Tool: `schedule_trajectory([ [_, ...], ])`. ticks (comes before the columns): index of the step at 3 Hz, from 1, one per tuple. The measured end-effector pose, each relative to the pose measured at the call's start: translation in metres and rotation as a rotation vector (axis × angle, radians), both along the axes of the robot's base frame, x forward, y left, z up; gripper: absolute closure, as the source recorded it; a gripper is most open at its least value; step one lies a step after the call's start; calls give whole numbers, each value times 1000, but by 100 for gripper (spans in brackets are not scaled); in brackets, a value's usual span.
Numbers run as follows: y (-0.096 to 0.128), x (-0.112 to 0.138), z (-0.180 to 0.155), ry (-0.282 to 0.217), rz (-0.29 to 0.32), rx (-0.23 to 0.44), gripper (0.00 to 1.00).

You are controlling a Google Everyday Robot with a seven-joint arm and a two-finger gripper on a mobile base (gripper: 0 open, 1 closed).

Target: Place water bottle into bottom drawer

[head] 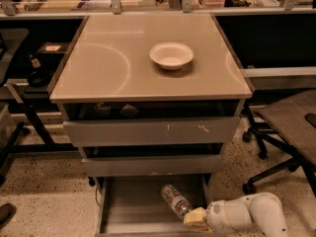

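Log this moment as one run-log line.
hand: at front right of open bottom grey metal drawer | small clear ribbed plastic water bottle: angled, in drawer's right part, one end at hand

Robot's claw (193, 217), at five o'clock, grips a tilted water bottle (175, 200) over the open bottom drawer (131, 209); a white bowl (171, 55) sits on the tabletop (108, 70).

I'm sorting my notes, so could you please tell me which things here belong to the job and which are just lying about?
Part of the job: water bottle, in the open bottom drawer; pincer, at the bottle's near end.
Just lying about: white bowl on the cabinet top; office chair at right.
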State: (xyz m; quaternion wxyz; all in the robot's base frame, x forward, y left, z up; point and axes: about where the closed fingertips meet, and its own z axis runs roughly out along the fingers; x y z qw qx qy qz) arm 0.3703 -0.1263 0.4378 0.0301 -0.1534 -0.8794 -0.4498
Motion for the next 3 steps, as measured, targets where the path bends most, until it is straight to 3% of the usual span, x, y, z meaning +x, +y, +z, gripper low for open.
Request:
schedule_trajectory([
  [1, 3, 2, -9, 18, 5, 11, 100],
  [3, 30, 20, -56, 75, 76, 89, 100],
])
